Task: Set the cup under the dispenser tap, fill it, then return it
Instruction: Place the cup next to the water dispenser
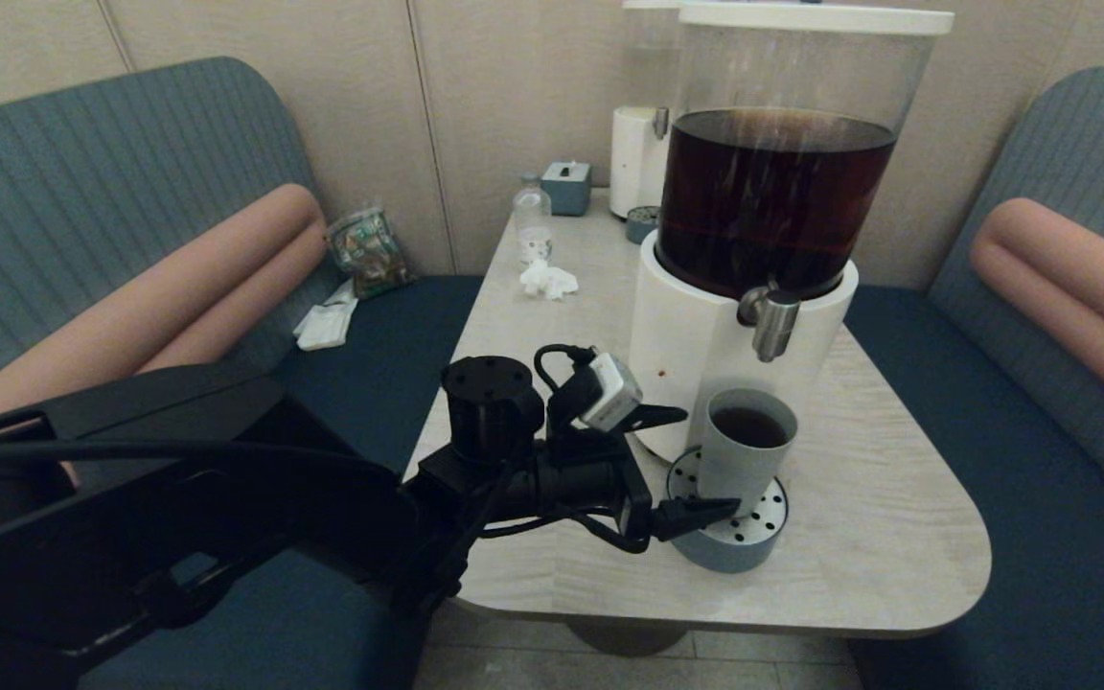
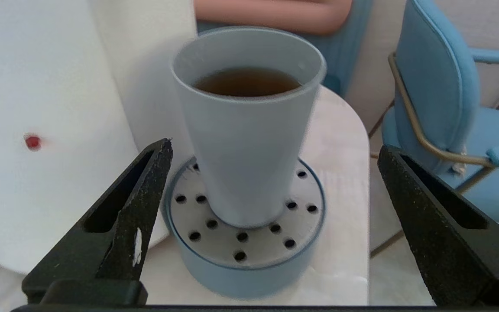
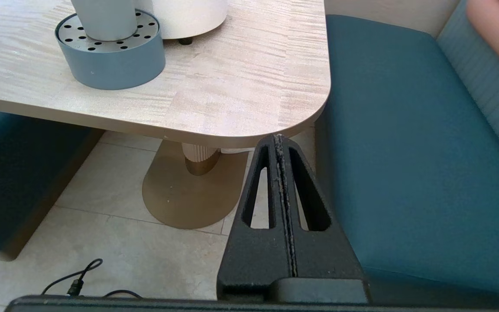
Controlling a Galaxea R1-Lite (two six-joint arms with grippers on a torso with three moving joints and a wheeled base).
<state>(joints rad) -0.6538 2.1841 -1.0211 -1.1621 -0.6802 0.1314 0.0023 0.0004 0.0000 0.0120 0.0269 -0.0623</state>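
On the perforated top of the round blue-grey tray (image 1: 734, 546), the cup (image 1: 746, 450) is seen standing upright, directly below the dispenser tap (image 1: 772, 324) and partly filled with dark liquid. It is approached from the robot's left by the left gripper (image 1: 691, 460), whose fingers are spread wide (one on either side of the cup, neither touching it). The tray sits on the table (image 1: 878, 537), against the white base of the dispenser (image 1: 696, 355). The right gripper (image 3: 280, 143) is held low beside the table's edge, above the floor, its fingers pressed together.
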